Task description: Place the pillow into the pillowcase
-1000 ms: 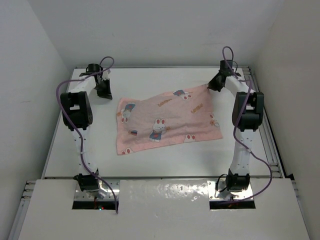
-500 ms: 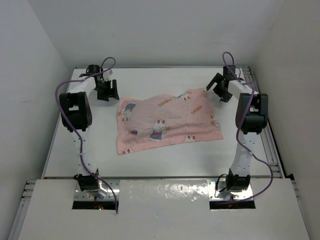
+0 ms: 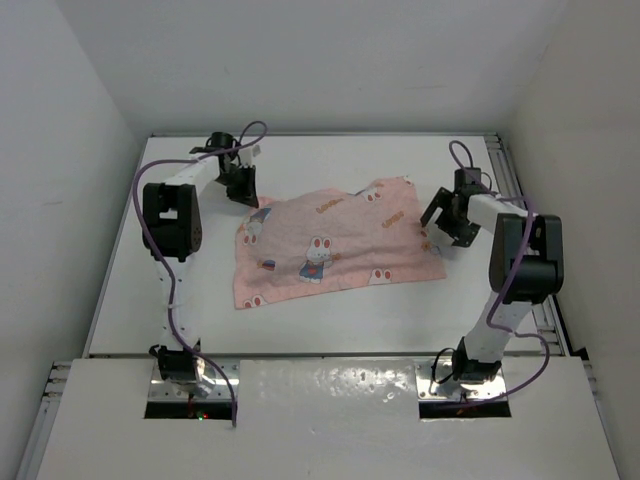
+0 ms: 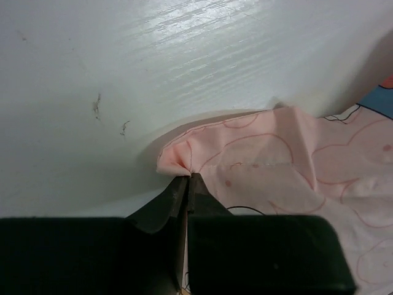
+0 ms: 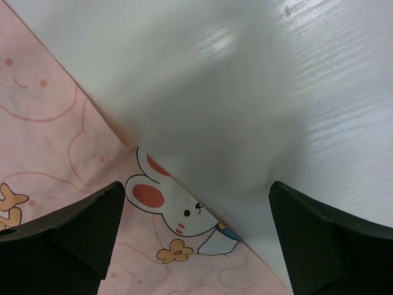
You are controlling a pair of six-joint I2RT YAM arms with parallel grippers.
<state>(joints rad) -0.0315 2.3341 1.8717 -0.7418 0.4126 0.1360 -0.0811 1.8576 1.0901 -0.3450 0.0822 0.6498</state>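
My left hand [image 4: 187, 180] is clenched tight on the very tip of one corner of the pillowcase [image 4: 276, 166], low in the middle of its wrist view. My right hand [image 5: 196, 236] is spread wide and grips nothing. It hangs over the pillowcase's right edge. The pink bunny pillowcase lies flat in the middle of the worktop [image 3: 330, 330]. I cannot see the pillow anywhere. I think that tiny pinch could slip out if I pull hard. The orange letters [image 3: 325, 203] on the pillowcase are too small to read.

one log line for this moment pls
left gripper: shut on pillowcase corner | right gripper: open, above pillowcase edge
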